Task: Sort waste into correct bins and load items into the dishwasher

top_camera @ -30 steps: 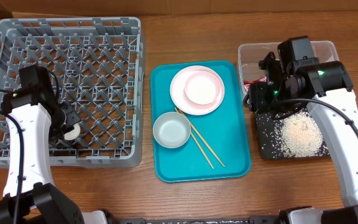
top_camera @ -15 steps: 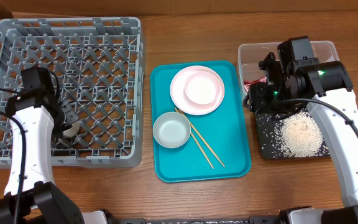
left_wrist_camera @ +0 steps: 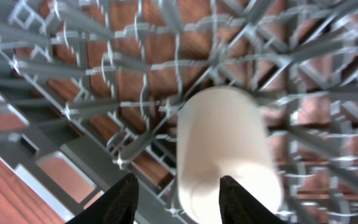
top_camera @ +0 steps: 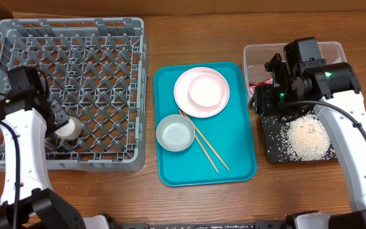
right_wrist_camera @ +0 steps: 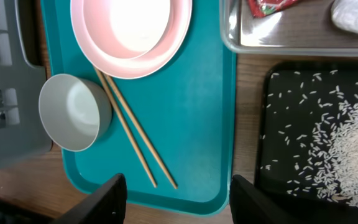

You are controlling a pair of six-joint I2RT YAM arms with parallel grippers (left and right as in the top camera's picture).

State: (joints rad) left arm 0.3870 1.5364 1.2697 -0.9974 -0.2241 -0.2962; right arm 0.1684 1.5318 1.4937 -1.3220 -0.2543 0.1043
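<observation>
**Cup** [top_camera: 69, 129]: a second ago clamped in the left gripper [left_wrist_camera: 178, 180]. It now lies on its side among the pegs, toward 6 o'clock of the rack [top_camera: 100, 38]. Jaws released, drawn back toward 9.
**Meaning:** one dish judged loaded; left arm free.
**Outstanding:** on the teal tray [top_camera: 234, 152] are the plate [top_camera: 183, 95], the small bowl [top_camera: 206, 90] on it, the grey bowl [top_camera: 175, 133] at 7 o'clock, and the chopsticks [top_camera: 205, 146].
**Right gripper** [right_wrist_camera: 179, 186]: unmoved at the teal tray's right edge, jaws spread, empty.
**Waste:** at 3 o'clock, wrapper [right_wrist_camera: 269, 6] and scrap [right_wrist_camera: 356, 12] in the tub [top_camera: 253, 57]; rice [top_camera: 307, 140] in the black tray [top_camera: 269, 146].
**Surface:** wooden table [top_camera: 170, 32].
**Room:** none shown.
</observation>
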